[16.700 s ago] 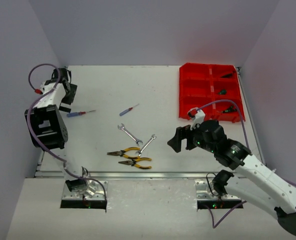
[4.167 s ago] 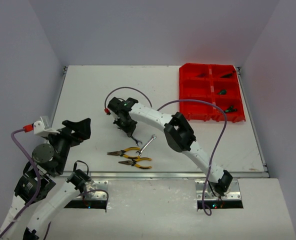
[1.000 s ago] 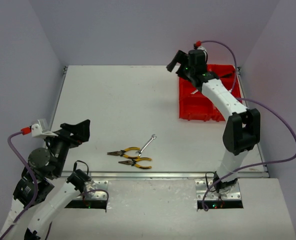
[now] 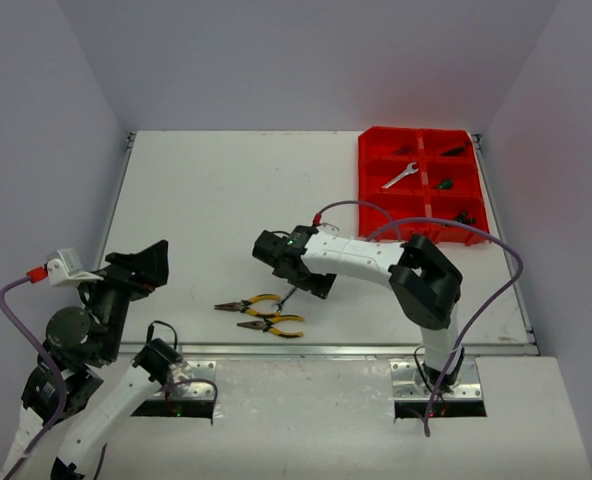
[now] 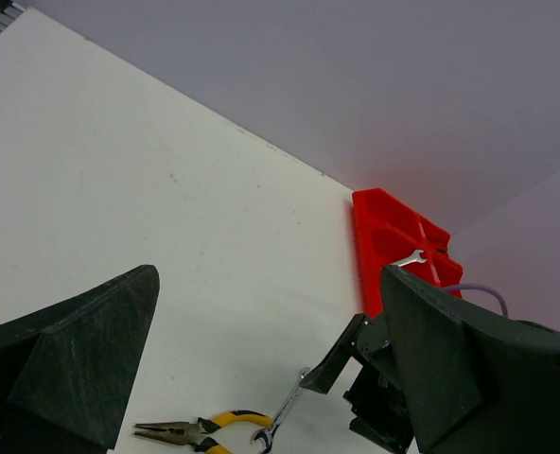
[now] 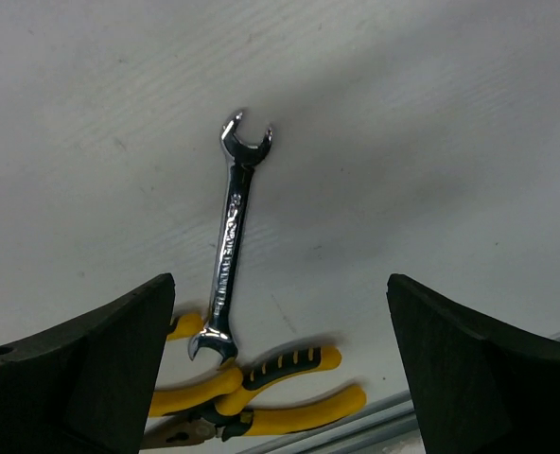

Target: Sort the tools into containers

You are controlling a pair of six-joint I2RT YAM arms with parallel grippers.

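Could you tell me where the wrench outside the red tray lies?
In the top view, the wrench lies front-centre on the table, under the right gripper, touching the yellow-handled pliers.

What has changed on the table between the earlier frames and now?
One wrench was carried from the table into the red tray and let go. The two thin screwdrivers are gone from the table. The right gripper swung back from the tray and hangs open over the remaining wrench. The left gripper drew back to the near left early on, open. Both pliers lie unmoved.
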